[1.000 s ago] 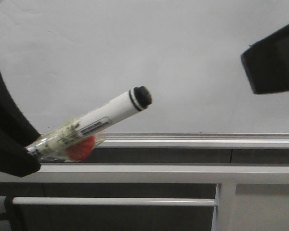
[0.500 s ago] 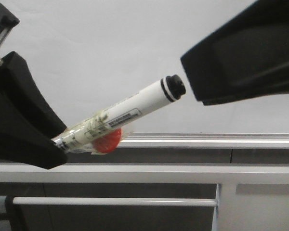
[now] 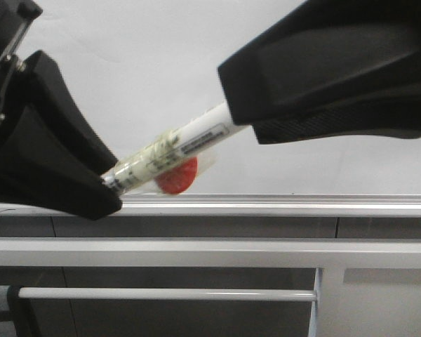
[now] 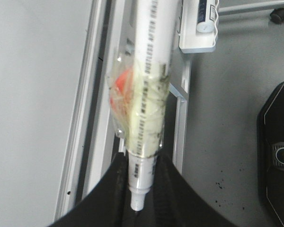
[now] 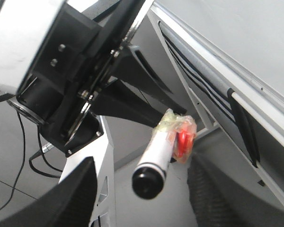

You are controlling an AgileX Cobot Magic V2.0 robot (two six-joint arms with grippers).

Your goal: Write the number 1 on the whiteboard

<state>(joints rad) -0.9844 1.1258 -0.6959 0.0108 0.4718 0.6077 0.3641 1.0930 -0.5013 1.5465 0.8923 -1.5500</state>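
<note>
Nearest to us in the front view, our left gripper [image 3: 102,184] fills the left of the frame as a dark mass, its jaws closed around the tail of a white marker [image 3: 175,151]. The left wrist view confirms this: the two black fingers [image 4: 109,189] press against the barrel on either side, and the narrow end of the marker sticks out between them. A band of yellowed clear tape [image 4: 144,109] wraps the middle of the barrel and binds a small orange-red piece [image 4: 122,87] to its side; in the front view that piece [image 3: 177,179] hangs just under the barrel, low in the centre-left of the frame.

The marker slants up towards the right, and its black cap end [image 5: 149,179] points at our right gripper [image 3: 249,123], which enters from the upper right of the frame. In the right wrist view the right gripper's fingers [image 5: 78,189] stand wide apart, one at each lower corner, with the cap between them and touching neither.

Behind both arms the whiteboard [image 3: 161,70] spans the upper half of the front view, and its silver rail [image 3: 302,205] runs across the middle. We see no stroke on the part of the board in sight. Below the rail lie grey frame bars [image 3: 196,253].
</note>
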